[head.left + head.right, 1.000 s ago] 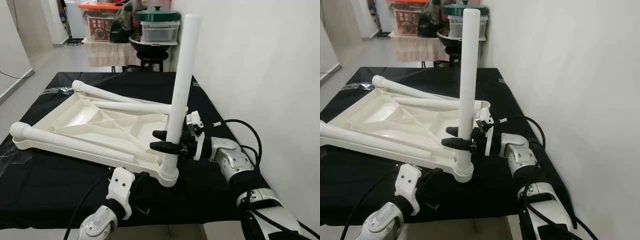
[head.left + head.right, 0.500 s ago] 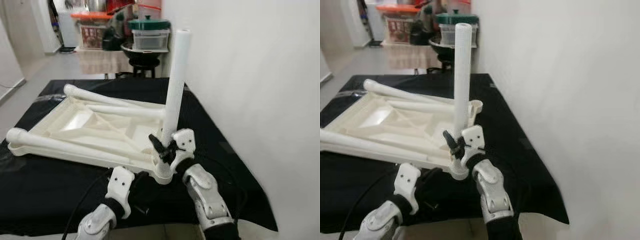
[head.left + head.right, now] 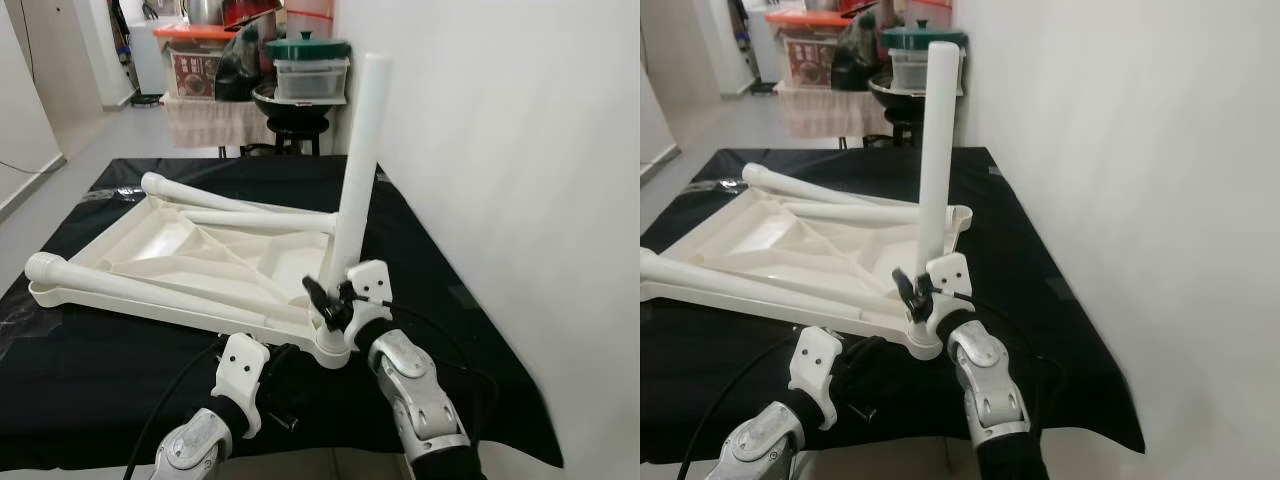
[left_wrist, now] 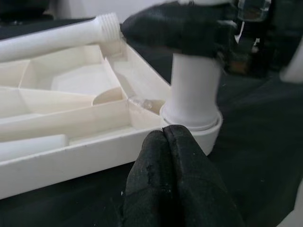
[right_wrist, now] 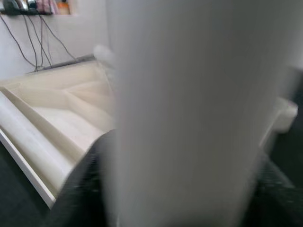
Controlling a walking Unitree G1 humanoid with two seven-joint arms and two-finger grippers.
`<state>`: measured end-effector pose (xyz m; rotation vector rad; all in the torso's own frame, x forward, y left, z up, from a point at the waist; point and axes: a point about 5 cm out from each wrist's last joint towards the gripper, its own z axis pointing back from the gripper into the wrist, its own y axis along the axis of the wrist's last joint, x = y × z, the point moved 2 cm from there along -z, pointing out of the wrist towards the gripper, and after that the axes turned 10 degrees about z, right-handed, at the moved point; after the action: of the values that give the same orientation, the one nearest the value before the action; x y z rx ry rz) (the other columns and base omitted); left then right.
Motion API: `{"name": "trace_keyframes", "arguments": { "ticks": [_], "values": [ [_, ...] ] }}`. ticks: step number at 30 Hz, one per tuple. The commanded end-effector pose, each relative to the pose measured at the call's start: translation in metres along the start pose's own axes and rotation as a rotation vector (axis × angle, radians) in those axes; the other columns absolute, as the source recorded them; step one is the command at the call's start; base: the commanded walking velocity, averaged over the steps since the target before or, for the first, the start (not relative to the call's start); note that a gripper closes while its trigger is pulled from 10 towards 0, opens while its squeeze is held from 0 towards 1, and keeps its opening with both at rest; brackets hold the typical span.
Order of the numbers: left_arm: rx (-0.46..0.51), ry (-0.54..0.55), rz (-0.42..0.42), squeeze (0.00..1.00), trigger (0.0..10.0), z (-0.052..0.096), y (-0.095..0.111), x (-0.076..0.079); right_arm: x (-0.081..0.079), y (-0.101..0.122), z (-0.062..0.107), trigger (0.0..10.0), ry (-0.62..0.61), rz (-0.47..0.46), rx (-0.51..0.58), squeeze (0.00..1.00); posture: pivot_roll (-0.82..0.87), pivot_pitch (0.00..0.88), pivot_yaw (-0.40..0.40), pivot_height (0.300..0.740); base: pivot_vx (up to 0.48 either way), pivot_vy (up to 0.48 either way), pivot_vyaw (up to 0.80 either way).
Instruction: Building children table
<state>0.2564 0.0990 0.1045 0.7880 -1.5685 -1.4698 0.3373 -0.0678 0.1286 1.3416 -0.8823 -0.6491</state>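
Since earlier, our right gripper swung from beside the upright leg to before it, gripping it; left gripper, closed, touched the tabletop corner.

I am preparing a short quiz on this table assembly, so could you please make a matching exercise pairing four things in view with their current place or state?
Things:
1. upright leg
2. tabletop
3. left gripper
4. right gripper

States:
a. lying upside down on the black cloth
b. fingers shut together, just before the corner socket
c. standing in the corner socket
d. clamped around the leg low down

Pairs: 1-c, 2-a, 3-b, 4-d
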Motion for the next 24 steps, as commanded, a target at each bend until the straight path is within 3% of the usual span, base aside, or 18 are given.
{"name": "trace_keyframes", "arguments": {
  "ticks": [1, 2, 3, 8, 19, 20, 21, 22, 24],
  "values": [
    [-0.020, 0.004, -0.005, 0.00, 10.0, 0.001, -0.005, -0.002, -0.002, 0.010, -0.007, 10.0, 0.184, -0.028, 0.037, 0.77, 0.02, 0.000, -0.054, 0.740, 0.000, 0.000, 0.00],
    [-0.020, 0.004, -0.005, 0.00, 10.0, 0.001, -0.005, -0.002, -0.002, 0.010, -0.007, 10.0, 0.184, -0.028, 0.037, 0.77, 0.02, 0.000, -0.054, 0.740, 0.000, 0.000, 0.00],
    [-0.018, 0.003, -0.001, 0.00, 10.0, 0.001, -0.005, -0.001, 0.001, 0.010, -0.006, 10.0, 0.313, -0.008, 0.034, 0.00, 0.03, 0.000, -0.056, 0.740, 0.000, 0.000, 0.00],
    [-0.011, -0.004, 0.012, 0.00, 10.0, 0.004, -0.005, -0.001, 0.018, 0.002, -0.001, 10.0, 0.541, 0.061, -0.043, 0.00, 0.03, 0.000, -0.064, 0.740, 0.000, 0.000, 0.00],
    [-0.012, 0.012, 0.049, 0.00, 10.0, 0.019, -0.009, 0.001, 0.042, 0.007, -0.010, 10.0, 0.587, -0.031, -0.089, 0.00, 0.07, 0.000, -0.082, 0.740, 0.000, 0.000, 0.00],
    [-0.010, 0.013, 0.054, 0.00, 10.0, 0.022, -0.008, 0.002, 0.045, 0.007, -0.011, 4.8, 0.580, -0.044, -0.095, 0.00, 0.08, 0.000, -0.088, 0.740, 0.000, 0.000, 0.00],
    [-0.010, 0.013, 0.054, 0.00, 10.0, 0.022, -0.008, 0.002, 0.045, 0.007, -0.011, 4.8, 0.580, -0.044, -0.095, 0.00, 0.08, 0.000, -0.088, 0.740, 0.000, 0.000, 0.00],
    [-0.007, 0.017, 0.056, 0.00, 10.0, 0.023, -0.008, 0.003, 0.046, 0.008, -0.012, 0.0, 0.589, -0.057, -0.094, 0.00, 0.09, 0.000, -0.090, 0.740, 0.000, 0.000, 0.00],
    [-0.005, 0.022, 0.054, 0.00, 10.0, 0.024, -0.008, 0.004, 0.046, 0.008, -0.011, 0.0, 0.607, -0.067, -0.094, 0.00, 0.09, 0.000, -0.092, 0.740, 0.000, 0.000, 0.00]
  ]
}}
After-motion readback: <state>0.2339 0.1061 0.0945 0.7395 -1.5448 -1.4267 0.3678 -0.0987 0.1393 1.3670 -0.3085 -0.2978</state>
